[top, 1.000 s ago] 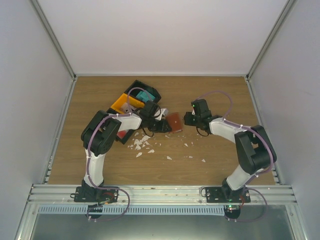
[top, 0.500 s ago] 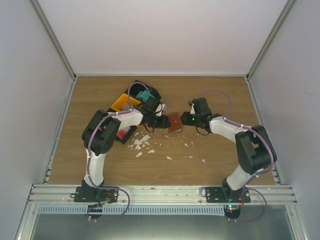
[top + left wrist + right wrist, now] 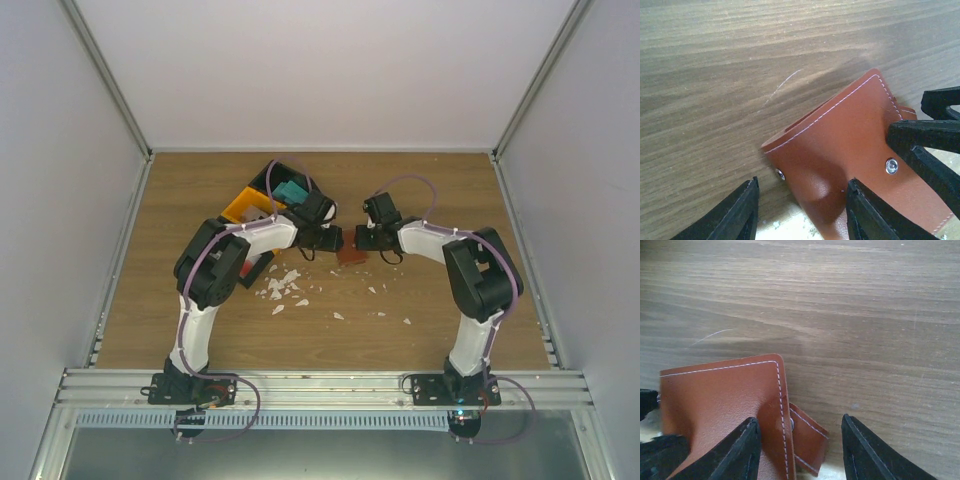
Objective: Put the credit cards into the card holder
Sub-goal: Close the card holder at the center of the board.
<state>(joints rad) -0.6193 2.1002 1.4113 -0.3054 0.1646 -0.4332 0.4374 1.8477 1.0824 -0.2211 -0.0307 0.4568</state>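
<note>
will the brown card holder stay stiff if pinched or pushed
Probably floppy: the card holder looks like thin stitched leather, bulging at its fold. Likely light, so a push should slide it across the table. Its snap tab may flap.

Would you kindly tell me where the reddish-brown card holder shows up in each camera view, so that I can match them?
Top external: the card holder lies mid-table, right of the black-and-orange tray.
Left wrist: the card holder fills the lower right.
Right wrist: the card holder sits at the lower left.
Shared landmark: the pale scratch in the wood just beyond it, seen in both wrist views.
</note>
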